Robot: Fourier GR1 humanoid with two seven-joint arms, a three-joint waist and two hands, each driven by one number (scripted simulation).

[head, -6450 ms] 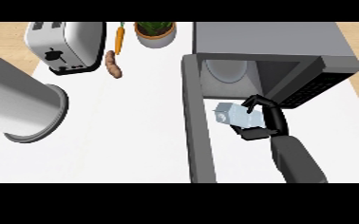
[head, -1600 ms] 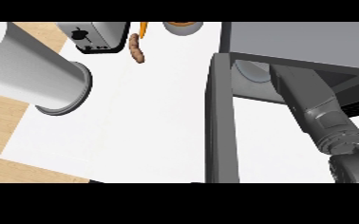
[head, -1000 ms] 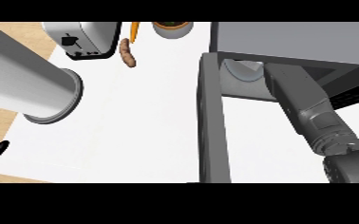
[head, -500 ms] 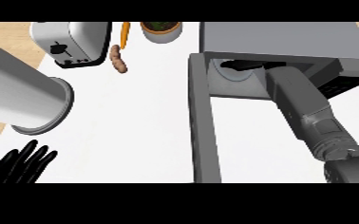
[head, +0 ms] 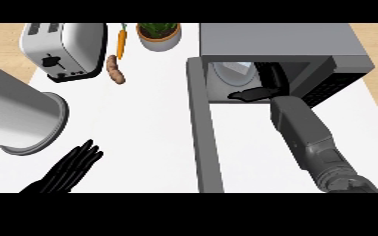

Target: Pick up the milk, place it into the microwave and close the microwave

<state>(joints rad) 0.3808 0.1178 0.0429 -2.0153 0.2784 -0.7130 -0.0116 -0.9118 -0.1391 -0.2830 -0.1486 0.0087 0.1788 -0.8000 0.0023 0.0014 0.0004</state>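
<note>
1. The microwave (head: 280,40) stands at the desk's (head: 148,115) far right corner, its door (head: 203,130) swung wide open and running toward the near edge.
2. The right forearm (head: 306,135) reaches from the near right side into the microwave's opening.
3. The right robot hand (head: 255,94) sits just inside the cavity; a dark thumb or finger lies flat at the front, and more black shows upright behind it. I cannot tell whether its fingers are apart or curled round anything.
4. The milk (head: 238,71) shows as a pale carton shape inside the microwave, on the round plate (head: 221,80) in the cavity's left part, just beyond the hand. Whether the hand touches it cannot be made out.
5. The left robot hand (head: 70,170) rests near the desk's near left corner, fingers straight and spread, holding nothing.
6. A grey cylinder (head: 26,115) stands upright at the left edge.
7. A toaster (head: 63,50) stands at the far left corner.
8. Beside the toaster lie a sausage (head: 116,72) and a carrot (head: 121,42), with a potted plant (head: 159,35) at the far edge.
</note>
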